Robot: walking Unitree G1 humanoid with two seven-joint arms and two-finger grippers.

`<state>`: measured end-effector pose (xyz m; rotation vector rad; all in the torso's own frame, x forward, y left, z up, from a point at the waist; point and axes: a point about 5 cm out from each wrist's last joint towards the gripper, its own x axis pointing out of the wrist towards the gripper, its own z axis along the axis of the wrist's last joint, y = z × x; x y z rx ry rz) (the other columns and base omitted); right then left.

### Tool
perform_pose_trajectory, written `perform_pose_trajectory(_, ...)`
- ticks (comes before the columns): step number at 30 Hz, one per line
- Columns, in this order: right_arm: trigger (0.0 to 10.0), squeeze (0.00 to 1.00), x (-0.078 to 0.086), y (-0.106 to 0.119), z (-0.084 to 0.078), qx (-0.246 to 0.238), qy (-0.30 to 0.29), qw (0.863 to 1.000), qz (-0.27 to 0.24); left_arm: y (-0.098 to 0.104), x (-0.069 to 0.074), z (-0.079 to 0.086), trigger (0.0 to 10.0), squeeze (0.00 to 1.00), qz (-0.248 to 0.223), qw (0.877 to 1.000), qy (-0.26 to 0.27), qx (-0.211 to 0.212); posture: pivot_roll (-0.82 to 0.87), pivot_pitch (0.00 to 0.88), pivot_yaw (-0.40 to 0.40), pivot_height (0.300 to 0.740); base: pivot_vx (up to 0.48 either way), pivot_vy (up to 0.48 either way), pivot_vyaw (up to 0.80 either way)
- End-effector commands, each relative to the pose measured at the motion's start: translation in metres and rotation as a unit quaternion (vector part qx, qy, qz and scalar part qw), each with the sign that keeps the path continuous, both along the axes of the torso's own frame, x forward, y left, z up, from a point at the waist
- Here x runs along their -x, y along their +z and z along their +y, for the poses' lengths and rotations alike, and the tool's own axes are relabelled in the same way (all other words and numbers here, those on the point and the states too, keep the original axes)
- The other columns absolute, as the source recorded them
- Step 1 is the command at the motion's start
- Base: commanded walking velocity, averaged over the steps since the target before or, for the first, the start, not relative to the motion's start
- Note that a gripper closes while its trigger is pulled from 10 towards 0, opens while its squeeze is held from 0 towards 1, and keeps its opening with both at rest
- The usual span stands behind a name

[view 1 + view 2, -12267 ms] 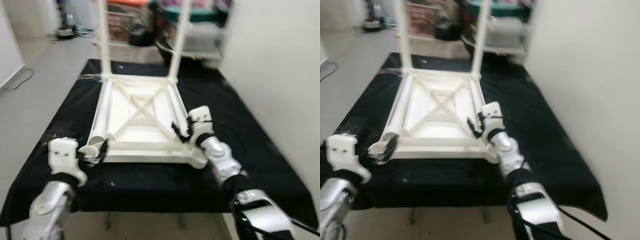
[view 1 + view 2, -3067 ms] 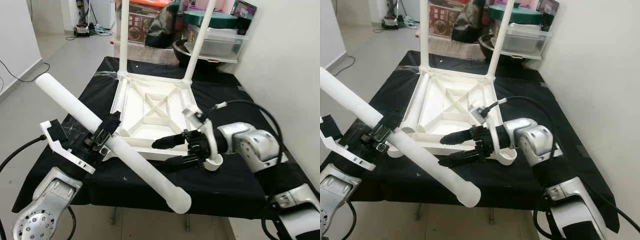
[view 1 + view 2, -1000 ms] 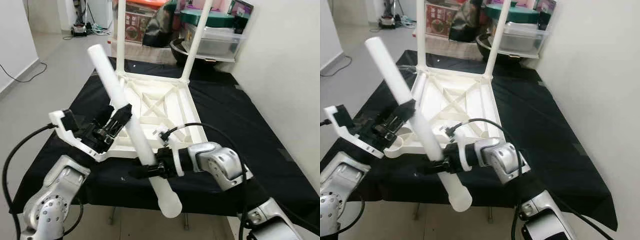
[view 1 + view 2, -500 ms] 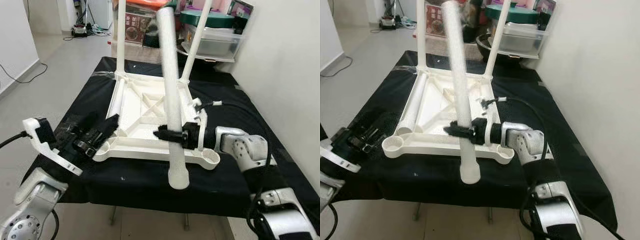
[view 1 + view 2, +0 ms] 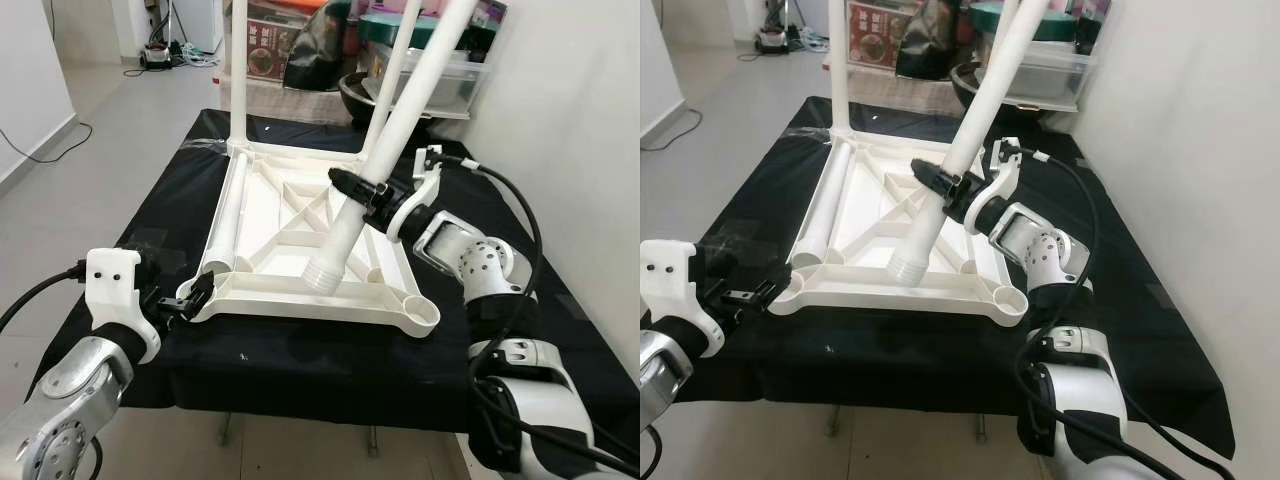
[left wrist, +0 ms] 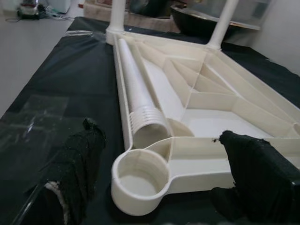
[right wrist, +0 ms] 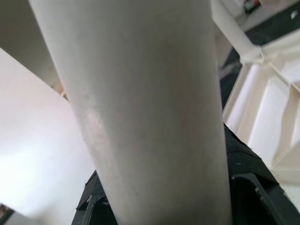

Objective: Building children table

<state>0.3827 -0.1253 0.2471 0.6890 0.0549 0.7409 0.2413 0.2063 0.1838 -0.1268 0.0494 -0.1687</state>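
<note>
Now the black table (image 5: 120, 215) holds a white tabletop (image 5: 300, 230) lying upside down, with 2 legs (image 5: 238, 70) standing up at its far end. Another loose leg (image 5: 228, 222) lies inside along its left edge. The right gripper (image 5: 352, 187) is clamped around a slanted leg (image 5: 385, 150), whose ridged end hangs just above the near edge. The left gripper (image 6: 159, 183) sits low with its fingers (image 6: 77, 159) apart, on both sides of the round corner socket (image 6: 140, 177).
</note>
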Motion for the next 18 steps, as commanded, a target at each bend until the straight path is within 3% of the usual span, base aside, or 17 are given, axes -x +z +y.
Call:
perform_pose_trajectory(1,10.0,0.00,0.000,0.006,0.000,-0.011,-0.006,1.000,-0.012,-0.005,0.002,0.000,10.0,0.00,0.016,1.000,-0.003,0.008,0.12,0.000,-0.133,0.740,0.000,0.000,0.00)
perform_pose_trajectory(10,10.0,0.00,-0.001,0.004,0.005,-0.012,-0.019,1.000,-0.016,-0.016,0.003,0.007,10.0,0.00,0.066,0.998,0.014,0.006,0.12,0.000,-0.130,0.740,0.000,0.000,0.00)
perform_pose_trajectory(18,10.0,0.00,-0.001,0.001,0.006,0.018,-0.048,0.998,-0.033,-0.016,0.001,0.005,10.0,0.00,0.049,0.999,0.020,-0.004,0.12,0.000,-0.128,0.740,0.000,0.000,0.00)
